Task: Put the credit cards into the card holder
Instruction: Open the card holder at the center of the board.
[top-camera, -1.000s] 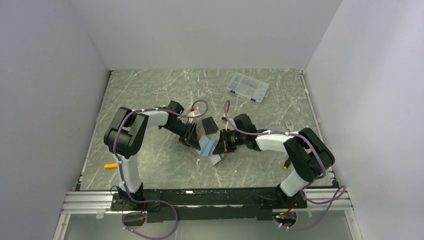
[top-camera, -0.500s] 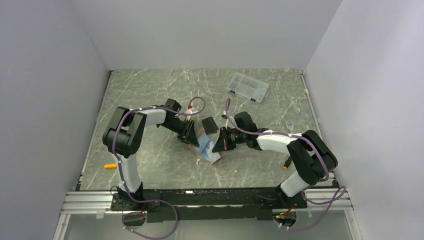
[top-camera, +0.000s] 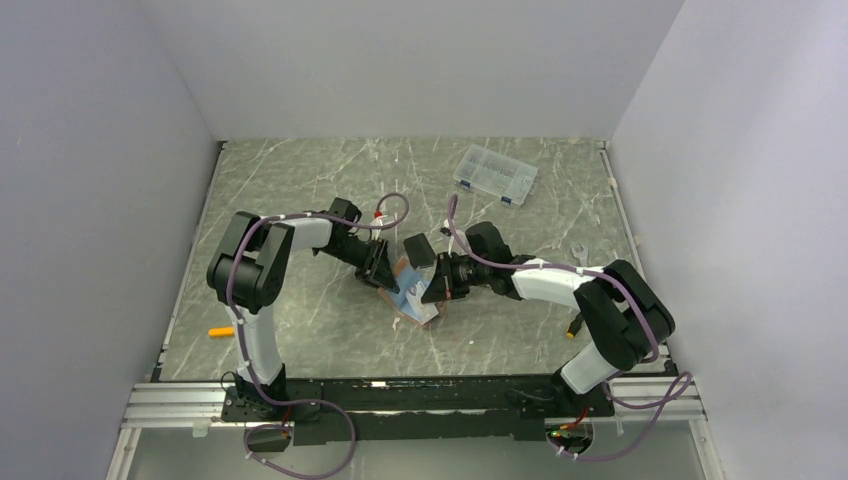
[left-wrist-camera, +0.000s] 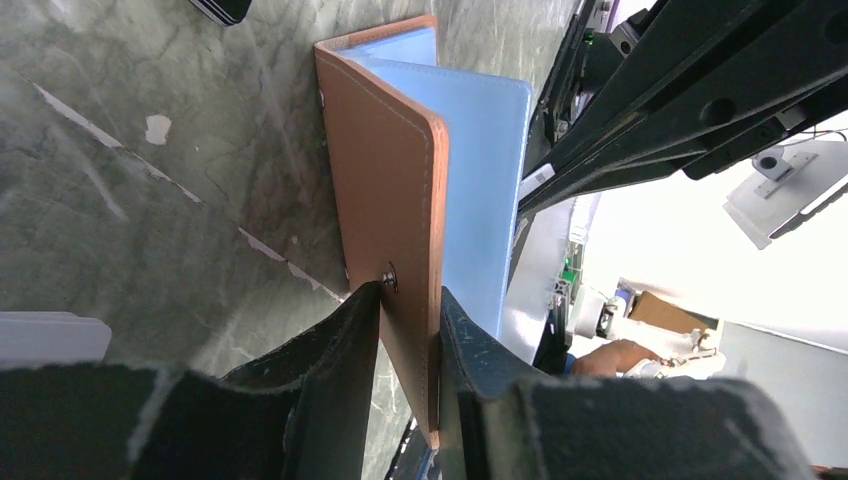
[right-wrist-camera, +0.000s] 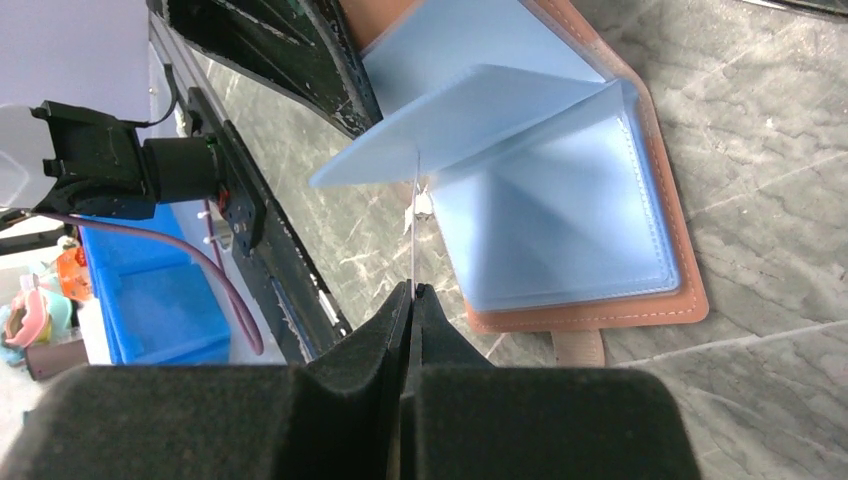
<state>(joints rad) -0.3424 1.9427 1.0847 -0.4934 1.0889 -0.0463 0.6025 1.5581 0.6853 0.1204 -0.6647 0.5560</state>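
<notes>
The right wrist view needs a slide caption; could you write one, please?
Right gripper shut on an edge-on card, its tip at the open card holder's blue pocket.

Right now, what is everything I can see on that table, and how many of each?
tan-brown leather card holder with blue pockets: one, table centre, open, one cover upright in the left fingers.
thin card, seen edge-on: one, colour unclear, at a blue pocket, pinched by the right fingers.
small black rectangle: one, just behind the holder.
clear plastic compartment box: one, far side, right of centre.
small orange object: one, near left edge.
grey marbled table: one, under everything.
left arm, right arm: two, black and white, meeting at the holder.
</notes>
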